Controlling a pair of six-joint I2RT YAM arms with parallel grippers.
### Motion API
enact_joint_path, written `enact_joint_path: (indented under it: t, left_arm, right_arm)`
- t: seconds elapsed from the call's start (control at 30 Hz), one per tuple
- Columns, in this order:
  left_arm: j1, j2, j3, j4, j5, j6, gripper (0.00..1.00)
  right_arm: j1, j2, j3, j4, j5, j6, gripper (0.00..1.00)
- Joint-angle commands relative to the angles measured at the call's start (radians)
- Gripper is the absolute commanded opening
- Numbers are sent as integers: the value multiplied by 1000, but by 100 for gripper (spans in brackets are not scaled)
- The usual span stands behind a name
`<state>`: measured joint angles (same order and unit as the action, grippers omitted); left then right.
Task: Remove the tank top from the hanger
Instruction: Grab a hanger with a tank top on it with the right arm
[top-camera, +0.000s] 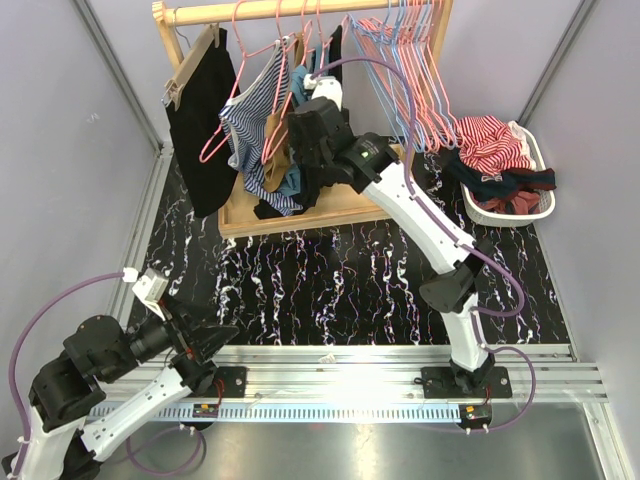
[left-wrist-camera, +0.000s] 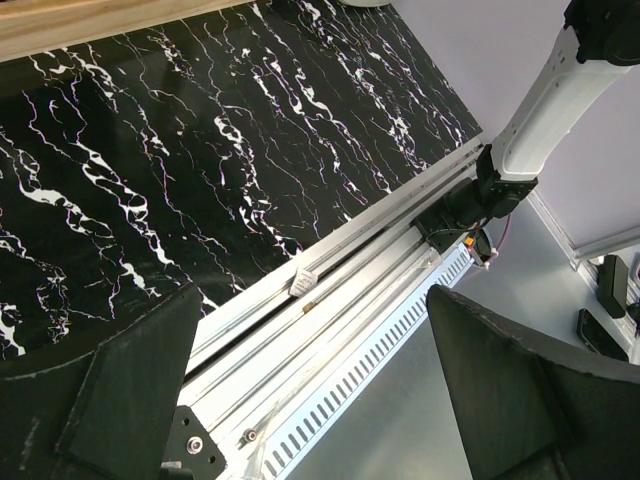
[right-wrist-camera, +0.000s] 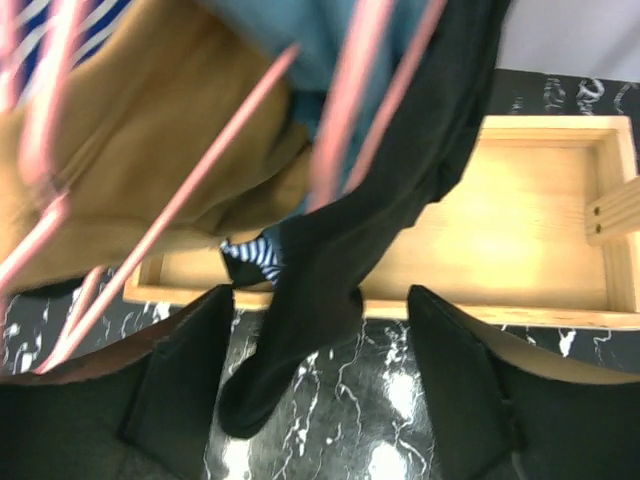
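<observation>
Several garments hang on pink hangers (right-wrist-camera: 375, 100) from the wooden rail. A black tank top (right-wrist-camera: 320, 300) droops from them, and its lower end lies over the edge of the rack's base (right-wrist-camera: 520, 230). My right gripper (right-wrist-camera: 320, 400) is open around that hanging black end, with its left finger close against the cloth. From above, the right gripper (top-camera: 290, 150) is pushed in among the tan (top-camera: 277, 150), teal and black clothes. My left gripper (left-wrist-camera: 310, 390) stands open and empty high over the rail at the near edge, also the left gripper (top-camera: 215, 340) seen from above.
A blue-white striped top (top-camera: 250, 120) and a black garment (top-camera: 200, 130) on a wooden hanger hang left of the right gripper. Several bare hangers (top-camera: 420, 80) hang at the rail's right end. A white basket (top-camera: 540, 170) of clothes stands at the right.
</observation>
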<state>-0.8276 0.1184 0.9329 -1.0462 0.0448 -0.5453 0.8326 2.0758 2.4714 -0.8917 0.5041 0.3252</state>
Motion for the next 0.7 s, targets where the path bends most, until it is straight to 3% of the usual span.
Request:
enact_joint_path:
  t: [0.0, 0.07, 0.17, 0.2, 0.3, 0.67]
  left_arm:
    - [-4, -11, 0, 31, -11, -7, 99]
    - [-4, -13, 1, 29, -11, -7, 99]
    - [-4, -22, 6, 23, -14, -16, 99]
    - [-5, -23, 6, 22, -13, -18, 99]
    - [-4, -29, 6, 17, -19, -22, 99]
    - [-7, 4, 1, 49, -10, -10, 99]
  right_arm:
    - [-59, -10, 64, 19, 21, 18, 75]
    - [-96, 30, 96, -27, -9, 31, 69]
    - [-110, 18, 74, -21, -39, 22, 48]
    - [-109, 1, 48, -3, -64, 11, 29]
    - [-109, -101, -118, 95, -111, -32, 0]
    - [-144, -247, -177, 188, -190, -268, 0]
